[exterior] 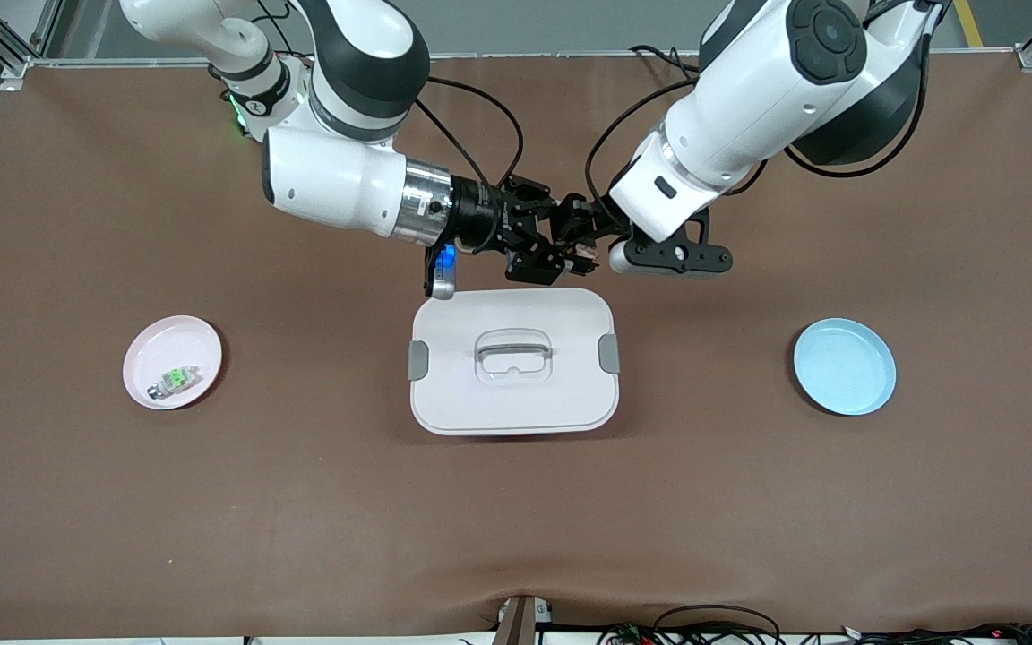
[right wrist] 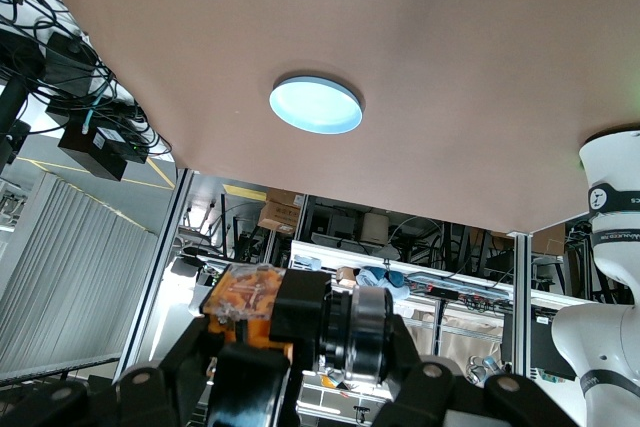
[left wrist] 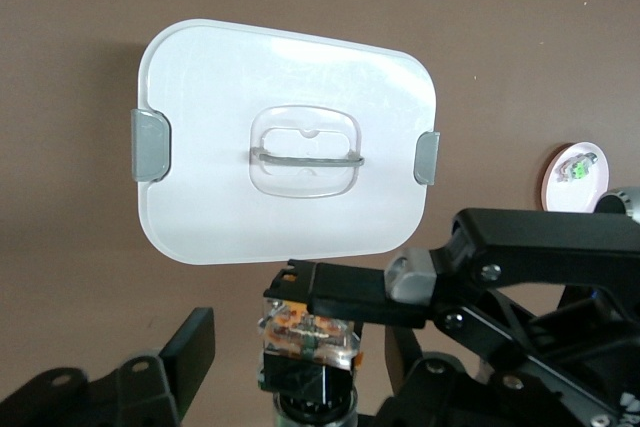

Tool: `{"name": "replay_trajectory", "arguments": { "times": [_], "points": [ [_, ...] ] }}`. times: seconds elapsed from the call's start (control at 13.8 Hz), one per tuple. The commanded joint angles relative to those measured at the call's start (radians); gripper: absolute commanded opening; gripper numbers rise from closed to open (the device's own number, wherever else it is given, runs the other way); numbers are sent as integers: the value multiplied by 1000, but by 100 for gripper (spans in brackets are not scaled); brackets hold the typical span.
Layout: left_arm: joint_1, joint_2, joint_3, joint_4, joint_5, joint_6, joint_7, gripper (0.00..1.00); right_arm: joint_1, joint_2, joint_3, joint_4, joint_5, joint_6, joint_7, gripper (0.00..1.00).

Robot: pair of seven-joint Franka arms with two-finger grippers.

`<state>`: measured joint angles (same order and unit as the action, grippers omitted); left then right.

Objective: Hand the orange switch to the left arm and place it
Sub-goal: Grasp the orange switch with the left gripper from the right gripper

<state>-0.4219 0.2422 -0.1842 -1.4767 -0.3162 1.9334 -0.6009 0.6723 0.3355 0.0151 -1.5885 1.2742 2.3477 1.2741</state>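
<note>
Two white arms meet in mid-air just above the edge of the box [exterior: 513, 358] that lies farthest from the front camera, the white container's latched lid and clear handle facing up. The right gripper [exterior: 541, 240], reaching in from its end of the table, is clamped tight on the orange switch [left wrist: 305, 332], holding the tiny black-and-orange part off the table. The left gripper [exterior: 580, 235] faces it with fingers [left wrist: 190, 347] spread to either side of the switch, not pressing it. Toward the right arm's end from the box sits a pink plate [exterior: 141, 354] carrying a green-and-silver component [exterior: 173, 381]; toward the left arm's end, a blue plate [exterior: 844, 366].
</note>
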Motion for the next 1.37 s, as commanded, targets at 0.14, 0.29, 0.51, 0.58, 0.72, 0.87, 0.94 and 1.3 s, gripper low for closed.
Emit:
{"name": "replay_trajectory", "arguments": {
  "times": [0.14, 0.29, 0.51, 0.58, 0.72, 0.87, 0.94, 1.3],
  "points": [
    [-8, -1, -3, 1, 22, 4, 7, 56, 10, 11, -11, 25, 10, -1, 13, 15],
    [-9, -1, -4, 1, 22, -2, -2, 42, 10, 11, -11, 25, 10, -1, 13, 15],
    [-9, 3, -4, 1, 22, -4, -10, 25, 10, 11, -11, 25, 10, -1, 13, 15],
    [-8, 3, -4, 1, 22, -4, -10, 18, 10, 11, -11, 25, 10, -1, 13, 15],
    [-6, 3, -3, 1, 22, -4, -7, 5, 10, 11, -11, 25, 8, -1, 13, 16],
    [0, 3, -3, 3, 22, -4, -2, 0, 10, 11, -11, 25, 10, -1, 13, 29],
    [3, 2, -3, 3, 22, -4, -2, 0, 9, 11, -11, 25, 10, -1, 13, 49],
    [8, 2, -3, 3, 22, -42, 0, 0, 4, 11, -11, 25, 13, -2, 8, 100]
  ]
}}
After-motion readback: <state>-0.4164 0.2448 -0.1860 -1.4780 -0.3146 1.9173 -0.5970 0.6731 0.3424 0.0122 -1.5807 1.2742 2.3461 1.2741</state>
